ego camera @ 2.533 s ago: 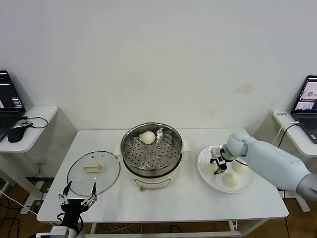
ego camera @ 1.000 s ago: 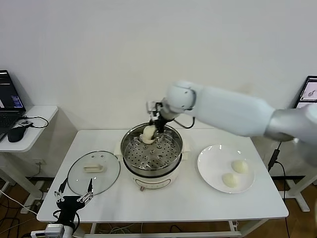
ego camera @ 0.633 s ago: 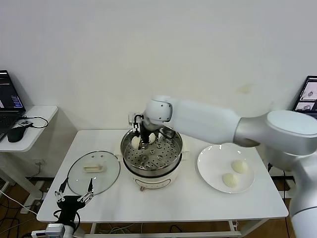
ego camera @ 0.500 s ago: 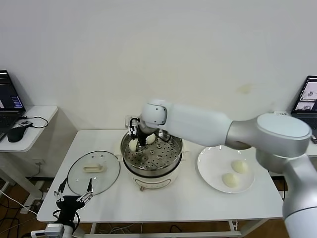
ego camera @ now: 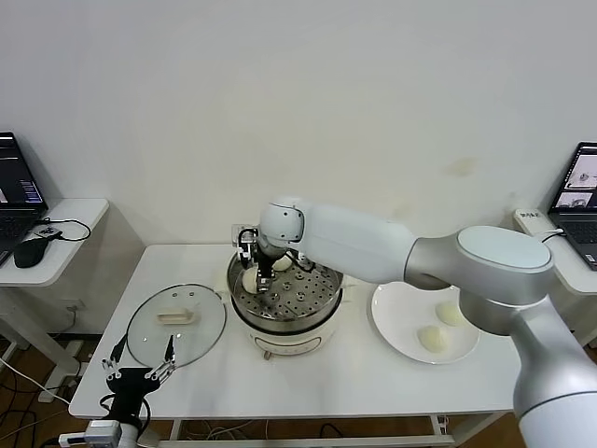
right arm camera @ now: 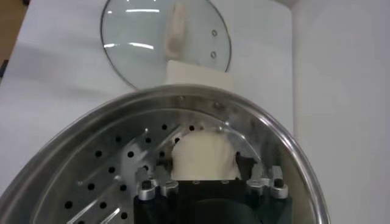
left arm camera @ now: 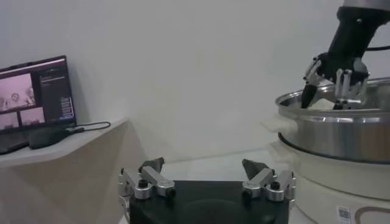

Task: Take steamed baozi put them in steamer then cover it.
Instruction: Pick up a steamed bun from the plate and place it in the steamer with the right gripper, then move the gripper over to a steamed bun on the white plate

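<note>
Baozi (right arm camera: 203, 157) between right gripper (right arm camera: 204, 182) fingers

The left gripper (left arm camera: 207, 180) hangs low with its fingers spread wide and nothing between them. Ahead of it and off to one side stands the steamer (left arm camera: 341, 131), its steel rim higher than the fingertips, and the right gripper (left arm camera: 334, 82) reaches down over that rim, fingers apart around a pale bun (left arm camera: 323, 105) that just shows above the edge. Farther off on the other side, a laptop (left arm camera: 33, 100) with a lit screen sits on a side table (left arm camera: 73, 139) against the wall.
</note>
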Tool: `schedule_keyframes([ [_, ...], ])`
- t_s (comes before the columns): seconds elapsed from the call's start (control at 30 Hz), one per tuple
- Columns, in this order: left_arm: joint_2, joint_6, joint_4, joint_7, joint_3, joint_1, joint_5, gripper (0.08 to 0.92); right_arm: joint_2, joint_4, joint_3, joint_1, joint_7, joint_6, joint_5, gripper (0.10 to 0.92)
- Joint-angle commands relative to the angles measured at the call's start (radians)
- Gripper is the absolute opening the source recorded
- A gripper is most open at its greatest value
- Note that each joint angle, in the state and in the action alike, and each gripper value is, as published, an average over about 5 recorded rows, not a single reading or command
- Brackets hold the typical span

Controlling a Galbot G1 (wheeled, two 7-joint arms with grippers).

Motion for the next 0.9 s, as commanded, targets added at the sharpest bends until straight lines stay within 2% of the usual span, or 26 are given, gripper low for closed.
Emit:
schedule_keyframes([
  [0.03,0.000,0.001,-0.004,0.001,0.000,-0.001,0.000,0.823,-0.134,0.122,-0.003,0.119,-0.136,0.049,-0.044,0.820],
  [0.33,0.009,0.005,-0.007,0.003,0.011,-0.009,0.002,0.823,-0.479,0.385,-0.045,0.280,-0.259,0.157,-0.083,0.823],
  [0.53,0.016,0.007,-0.007,0.004,0.022,-0.012,0.006,0.823,-0.686,0.504,-0.053,0.288,-0.307,0.222,-0.167,0.823],
  [0.73,0.020,0.008,0.000,0.005,0.032,-0.015,0.014,0.823,-0.883,0.573,-0.044,0.192,-0.321,0.274,-0.290,0.823],
  [0.9,0.020,0.009,0.008,0.005,0.037,-0.017,0.023,0.823,-0.980,0.577,0.017,0.029,-0.318,0.320,-0.421,0.823],
])
